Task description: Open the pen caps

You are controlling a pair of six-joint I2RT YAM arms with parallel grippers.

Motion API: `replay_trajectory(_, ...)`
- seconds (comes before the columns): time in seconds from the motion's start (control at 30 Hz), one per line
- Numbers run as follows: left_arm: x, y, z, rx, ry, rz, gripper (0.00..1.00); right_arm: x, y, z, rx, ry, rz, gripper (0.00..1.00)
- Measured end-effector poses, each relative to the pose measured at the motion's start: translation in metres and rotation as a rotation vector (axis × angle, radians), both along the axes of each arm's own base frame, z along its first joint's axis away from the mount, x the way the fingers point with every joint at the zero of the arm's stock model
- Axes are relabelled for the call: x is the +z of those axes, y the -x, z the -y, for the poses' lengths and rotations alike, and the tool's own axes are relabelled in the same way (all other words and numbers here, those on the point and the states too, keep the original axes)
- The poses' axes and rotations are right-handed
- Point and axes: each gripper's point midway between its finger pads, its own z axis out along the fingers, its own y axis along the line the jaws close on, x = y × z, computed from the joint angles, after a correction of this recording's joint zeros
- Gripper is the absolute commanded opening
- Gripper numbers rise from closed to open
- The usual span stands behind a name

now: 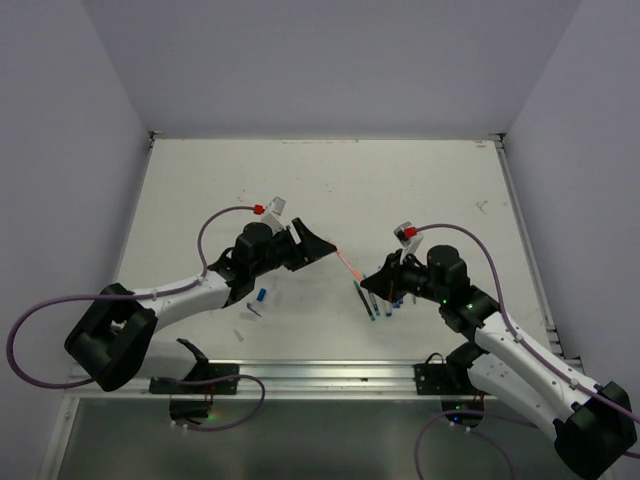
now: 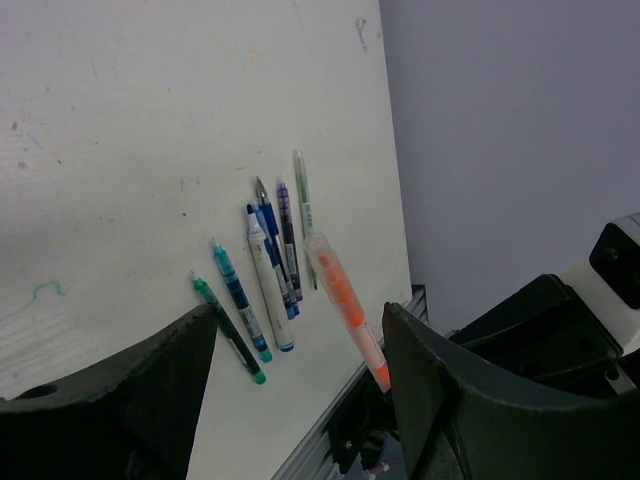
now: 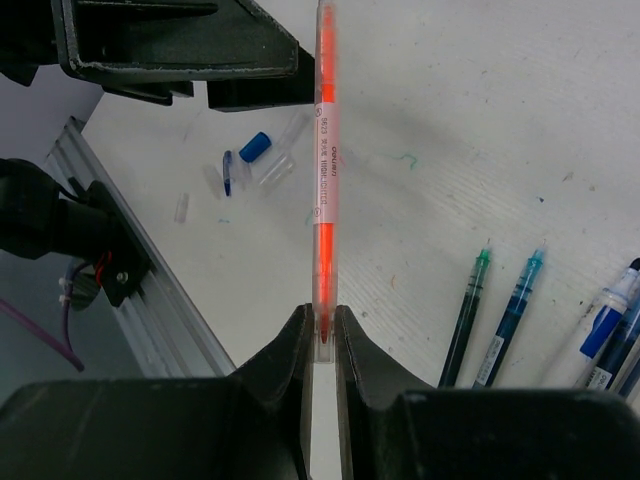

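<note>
Right gripper (image 3: 320, 322) is clamping the orange pen (image 3: 322, 180); left gripper (image 2: 300, 335) is gaping wide, needing the cap (image 3: 324, 25) centred between its fingers.

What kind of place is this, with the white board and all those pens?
Probably a robotics test bench: a bare white tabletop boxed in by plain grey wall panels, two black-and-white robot arms bolted to a metal rail, and loose stick pens laid out.
</note>
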Motion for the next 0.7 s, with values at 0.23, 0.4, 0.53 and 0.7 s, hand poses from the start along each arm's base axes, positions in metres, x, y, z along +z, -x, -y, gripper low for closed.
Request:
replay_trajectory(0.23, 0.009, -0.010, 0.015, -0.010, 0.067, -0.009, 0.69, 0.000, 0.000, 0.000, 0.001, 0.000, 0.000, 0.00)
replay_trajectory(0.4, 0.014, -0.017, 0.022, -0.012, 0.097, -0.006, 0.67, 0.000, 0.001, 0.000, 0.004, 0.001, -0.003, 0.00)
replay_trajectory(0.53, 0.010, -0.019, 0.025, -0.019, 0.098, -0.008, 0.53, -0.001, 0.002, 0.000, 0.005, 0.003, -0.004, 0.00)
replay_trajectory(0.7, 0.011, -0.019, 0.027, -0.030, 0.105, -0.004, 0.15, -0.001, 0.002, 0.001, 0.006, 0.006, -0.005, 0.00)
